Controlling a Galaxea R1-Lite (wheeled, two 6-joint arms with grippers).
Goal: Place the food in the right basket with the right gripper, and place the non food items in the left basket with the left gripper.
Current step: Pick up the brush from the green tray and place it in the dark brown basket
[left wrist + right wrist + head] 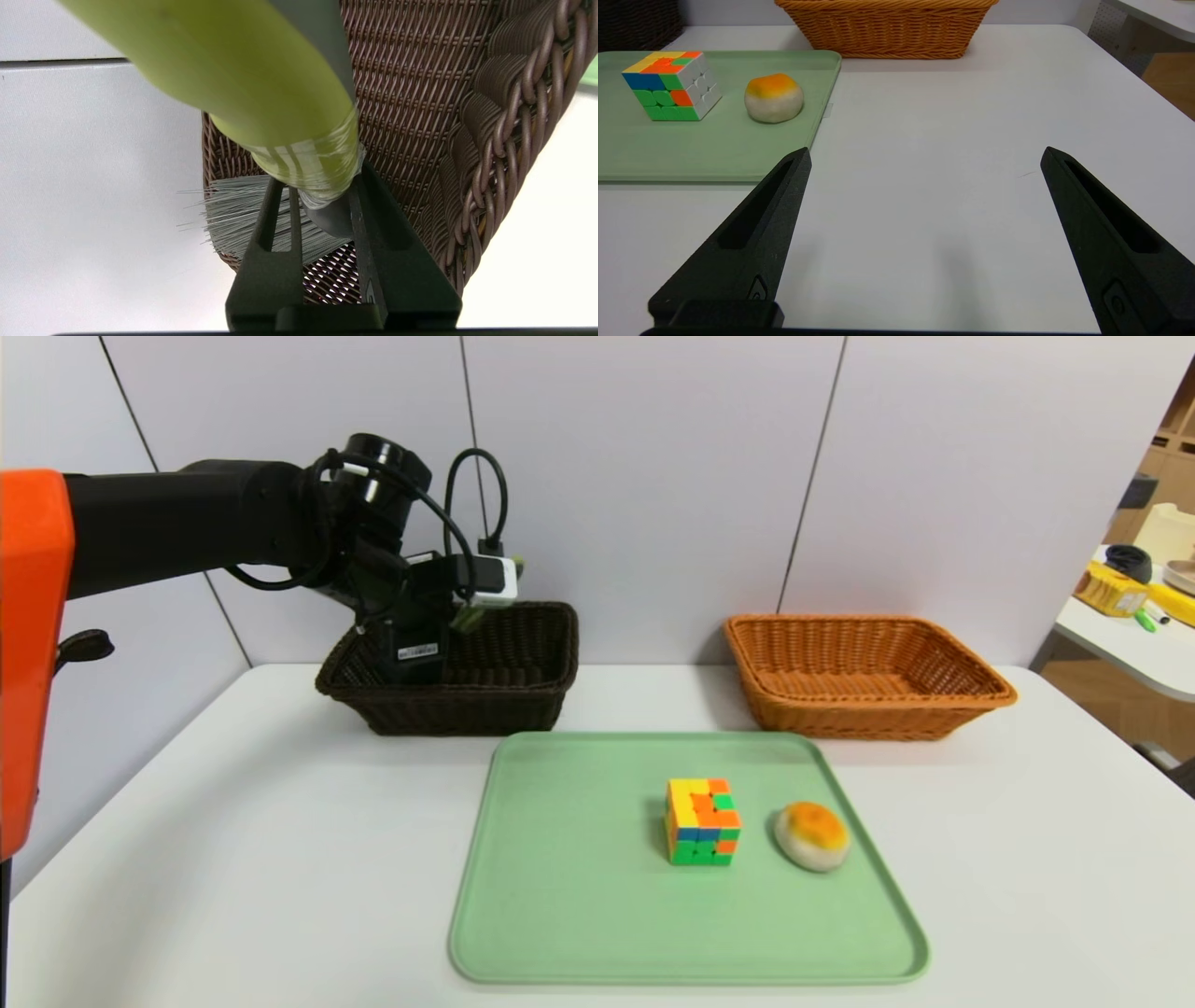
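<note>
A: Where is the brush [299, 158] sitting, and how are the jaws standing?
B: The left gripper [320, 179] is holding it over the dark brown wicker basket [457, 714], at 11 o'clock from the green tray [560, 896]. Its jaws are clamping the brush near the handle-bristle joint. The right gripper [926, 156] is waiting over the bench [924, 210], jaws spread wide, holding nothing.
A: How is each item likely handling?
B: The brush is probably being light, its handle stiff and film-wrapped, possibly slippery; its bristles are flexing. Keep gripping the handle base. The puzzle cube [702, 821], near tray centre, is probably needing a square grip across opposite faces. The bun [812, 837], at 3 o'clock, is likely being soft; use light side pressure.
A: Count?
B: I am counting one brush, one cube, one bun, one tray, two baskets: dark brown, and orange-tan [868, 719] at 1 o'clock.
</note>
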